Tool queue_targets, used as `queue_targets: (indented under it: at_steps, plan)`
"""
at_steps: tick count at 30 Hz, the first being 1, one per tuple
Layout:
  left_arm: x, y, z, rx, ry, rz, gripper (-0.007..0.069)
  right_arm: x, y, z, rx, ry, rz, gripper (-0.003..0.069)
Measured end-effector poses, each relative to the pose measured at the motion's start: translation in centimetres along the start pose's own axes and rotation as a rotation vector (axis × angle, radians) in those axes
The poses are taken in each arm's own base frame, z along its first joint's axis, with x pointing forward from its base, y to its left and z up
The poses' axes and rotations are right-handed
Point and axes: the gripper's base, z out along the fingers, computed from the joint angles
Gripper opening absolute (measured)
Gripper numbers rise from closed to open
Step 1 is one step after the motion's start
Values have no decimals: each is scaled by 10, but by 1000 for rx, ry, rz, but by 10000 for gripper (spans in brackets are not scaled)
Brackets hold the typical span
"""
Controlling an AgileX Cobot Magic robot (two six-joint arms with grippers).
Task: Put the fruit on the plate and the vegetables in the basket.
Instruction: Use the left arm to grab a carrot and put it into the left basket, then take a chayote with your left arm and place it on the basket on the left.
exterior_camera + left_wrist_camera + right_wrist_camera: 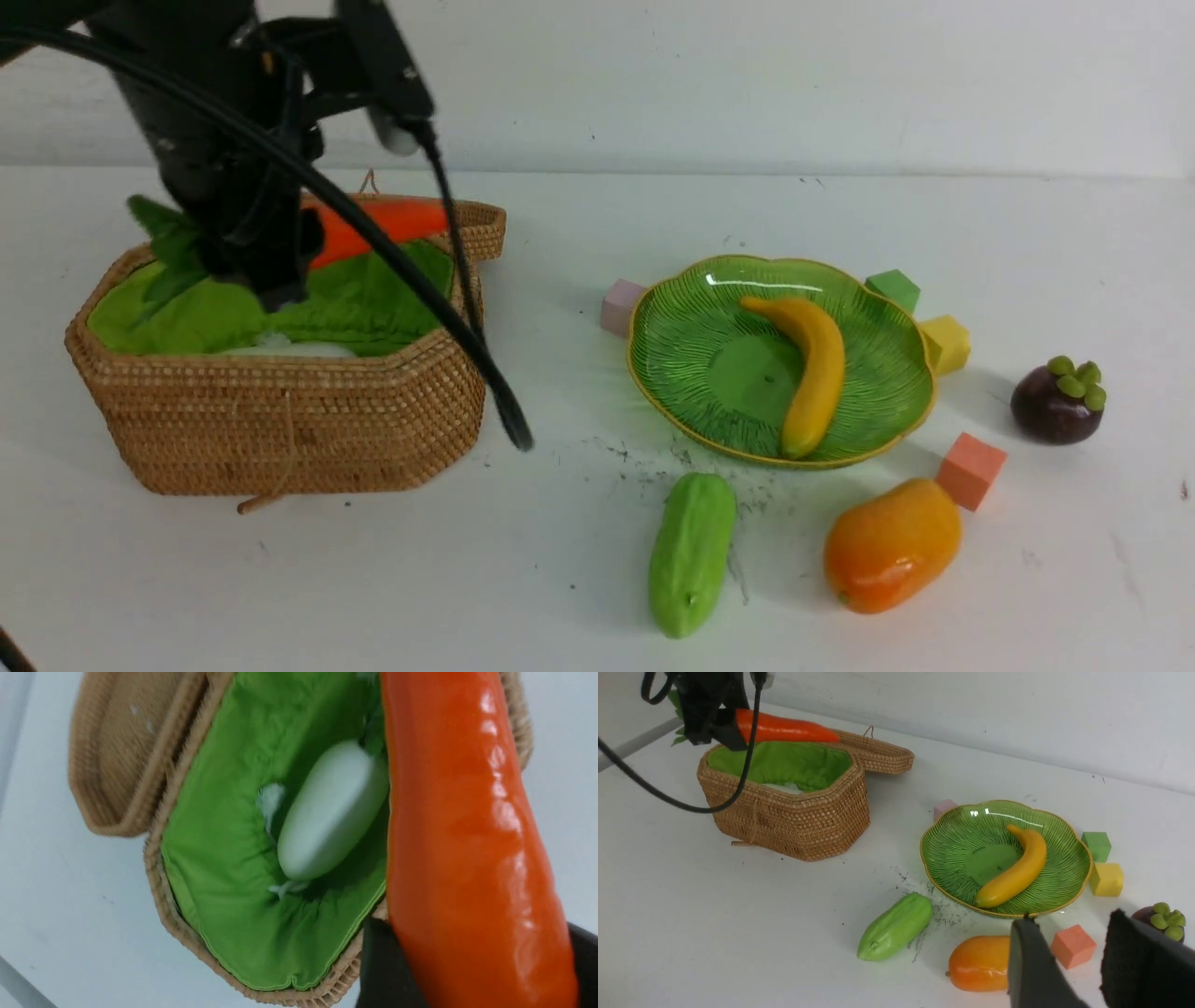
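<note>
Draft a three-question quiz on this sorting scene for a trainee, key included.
1. True or false: the banana lies on the plate.
2. The left tool holds the carrot: A) above the open basket; B) above the plate; C) beside the mango.
3. How many fruits lie off the plate?
Key: 1 true. 2 A. 3 two, the mango and the mangosteen.

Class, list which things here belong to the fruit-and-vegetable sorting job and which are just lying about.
Job: banana, mango, mangosteen, carrot, radish, gourd, plate, basket.
Lying about: pink cube, green cube, yellow cube, orange cube.
</note>
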Motion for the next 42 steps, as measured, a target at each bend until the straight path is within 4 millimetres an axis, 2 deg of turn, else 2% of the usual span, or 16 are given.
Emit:
queue_targets:
  at_steps: [4, 7, 10, 15, 17, 21, 23, 27, 29, 31, 32, 33, 35, 37, 38, 42]
  plan:
    - [17, 28, 34, 29, -27, -106, 395, 0, 0, 0, -3, 0, 1, 235]
    - [27, 37, 50, 60, -24, -160, 395, 0, 0, 0, -5, 0, 3, 235]
    - [32, 41, 53, 59, -27, -178, 405, 0, 1, 0, -12, -1, 6, 235]
    - [32, 42, 52, 50, -32, -179, 564, -1, 1, 0, -11, -9, 6, 236]
    - [32, 43, 52, 48, -33, -179, 598, -2, 1, 0, -11, -17, 6, 236]
    - [31, 42, 51, 48, -45, -182, 582, -2, 1, 0, -10, -24, 6, 236]
    - [25, 37, 41, 65, -95, -201, 501, -2, 1, 0, -10, -24, 6, 236]
    - [-8, 9, 14, 156, -240, -289, 234, -2, 1, 0, -12, -24, 7, 236]
    - [-32, -18, 0, 237, -288, -334, 43, -2, 1, 0, -15, -24, 9, 236]
    - [-50, -44, -6, 304, -286, -367, -13, -2, 1, 0, -16, -23, 9, 236]
    - [-52, -47, -7, 311, -285, -371, -13, -2, 1, 0, -16, -23, 9, 236]
    - [-67, -70, -9, 366, -263, -401, -13, -2, 1, 0, -17, -20, 9, 236]
    - [-84, -99, -8, 424, -220, -433, -13, -1, 1, 0, -15, -11, 8, 236]
    - [-93, -115, -4, 450, -193, -437, -13, 0, 1, 0, -14, -4, 7, 236]
    - [-100, -130, 2, 468, -164, -425, -8, 1, 1, 0, -15, 6, 7, 236]
    - [-120, -172, 34, 510, -59, -365, 120, 4, 1, 0, -15, 45, 5, 236]
